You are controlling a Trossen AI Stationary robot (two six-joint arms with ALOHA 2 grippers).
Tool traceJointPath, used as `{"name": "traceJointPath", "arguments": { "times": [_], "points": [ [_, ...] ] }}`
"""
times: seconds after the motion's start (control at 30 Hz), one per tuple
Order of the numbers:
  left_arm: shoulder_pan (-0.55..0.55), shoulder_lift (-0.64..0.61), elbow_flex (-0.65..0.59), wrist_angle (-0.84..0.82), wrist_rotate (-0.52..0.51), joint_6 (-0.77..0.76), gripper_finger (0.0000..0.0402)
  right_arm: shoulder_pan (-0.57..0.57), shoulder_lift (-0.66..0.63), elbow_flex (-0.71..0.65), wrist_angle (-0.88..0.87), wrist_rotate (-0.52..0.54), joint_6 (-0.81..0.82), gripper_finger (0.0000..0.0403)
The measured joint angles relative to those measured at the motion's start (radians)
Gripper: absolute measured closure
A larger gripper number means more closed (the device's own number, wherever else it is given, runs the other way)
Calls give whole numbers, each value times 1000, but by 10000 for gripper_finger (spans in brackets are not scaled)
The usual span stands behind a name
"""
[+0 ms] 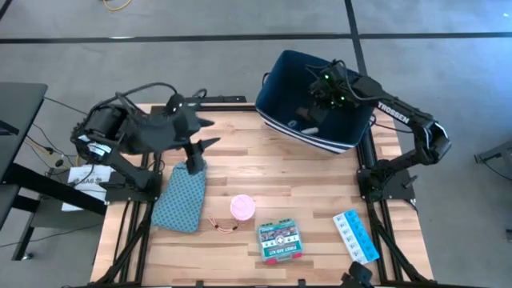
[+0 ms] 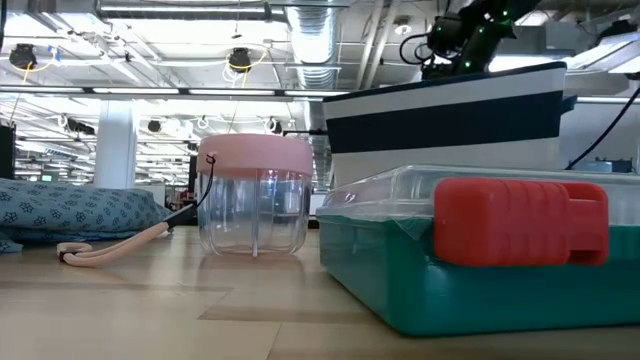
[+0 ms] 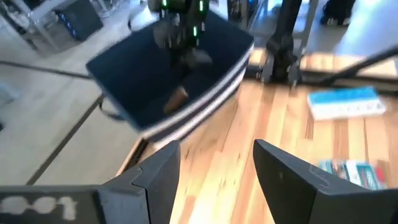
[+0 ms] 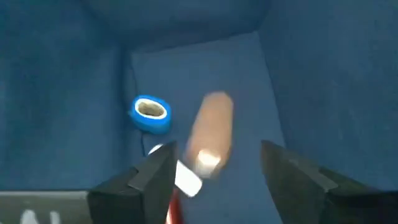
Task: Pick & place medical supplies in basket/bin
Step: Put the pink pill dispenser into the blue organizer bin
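Note:
The dark navy bin (image 1: 352, 128) stands at the table's far right. My right gripper (image 4: 217, 171) hovers open over its inside (image 1: 324, 94). On the bin's floor I see a small blue roll (image 4: 151, 114), a white tube (image 4: 186, 177) and a blurred brown bar (image 4: 214, 127) below the fingers. My left gripper (image 1: 210, 134) is open above the far end of the teal pouch (image 1: 180, 198), pointing toward the bin (image 3: 174, 68). The pink-lidded round container (image 1: 242, 208), the green flat box (image 1: 279, 240) and the light-blue pill organizer (image 1: 356, 234) lie on the table's near half.
A thin tan cord (image 1: 224, 226) lies between the pouch and the pink-lidded container. In the low view the green box (image 2: 480, 260) with its red latch fills the near right, and the pink-lidded container (image 2: 255, 195) stands beside it. Bare wood lies between the left gripper and the bin.

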Motion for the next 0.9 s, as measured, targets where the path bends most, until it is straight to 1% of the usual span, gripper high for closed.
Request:
{"name": "traceJointPath", "arguments": {
  "times": [0.07, 0.13, 0.2, 0.27, 0.33, 0.4, 0.5, 0.57, 0.67, 0.73, 0.83, 0.9],
  "points": [
    [-33, 2, -4, -74, -30, -44, 207, 5, -4, 37, -8, 0, -2, 172],
    [-64, 5, -29, -117, -85, -81, 207, 9, -20, 92, -7, -1, -12, 171],
    [-105, 8, -74, -137, -142, -124, 207, 21, -44, 156, -8, -2, -24, 173],
    [-145, 7, -129, -144, -162, -148, 207, 43, -72, 220, -9, -2, -25, 177],
    [-187, 4, -211, -150, -185, -196, 207, 73, -105, 271, -19, -4, -25, 181],
    [-235, 7, -314, -150, -235, -280, 207, 112, -145, 307, -31, -5, -25, 185],
    [-306, 7, -500, -132, -311, -459, 207, 180, -211, 319, -35, -5, -15, 189],
    [-346, 7, -633, -66, -333, -600, 207, 222, -249, 319, -41, -5, -6, 190],
    [-391, 8, -812, 90, -268, -774, 207, 277, -288, 319, -63, -5, 17, 190],
    [-414, 8, -922, 267, -221, -846, 207, 304, -302, 319, -79, -5, 20, 190],
    [-439, 11, -1075, 550, -142, -863, 207, 333, -307, 319, -87, -5, 43, 189],
    [-445, 16, -1155, 698, -77, -784, 207, 347, -303, 319, -92, -5, 63, 191]
  ]
}}
